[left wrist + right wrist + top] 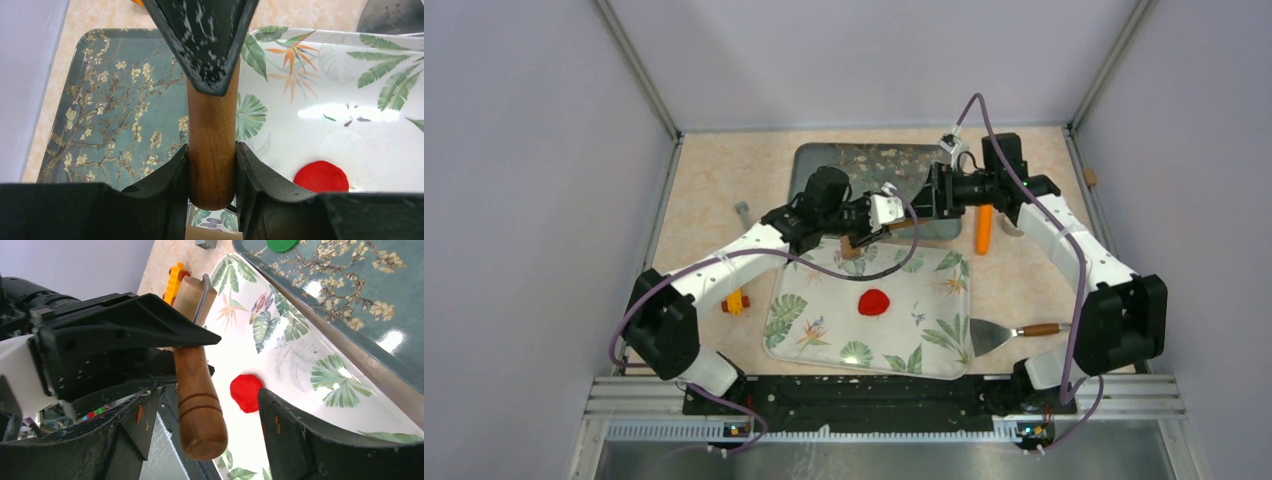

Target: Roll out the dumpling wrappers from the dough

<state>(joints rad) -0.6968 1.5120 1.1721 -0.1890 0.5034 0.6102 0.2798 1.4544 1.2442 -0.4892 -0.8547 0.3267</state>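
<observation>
- Wooden roller point(212, 125) is clamped in the left gripper point(212, 155); the right gripper point(206, 392) is spread open around its handle end, likely for a handover.
- Red wrapper point(874, 301) lies mid leaf tray point(794, 320); green wrapper point(281, 244) sits on the blossom tray point(100, 100) toward the bench's far edge.
- Spatula point(1004, 332) rests near the right near corner, clear of the rolling path.

We found one dumpling wrapper point(874, 301) on the near tray point(796, 337) and the other wrapper point(282, 244) on the far tray point(864, 158) behind it.
</observation>
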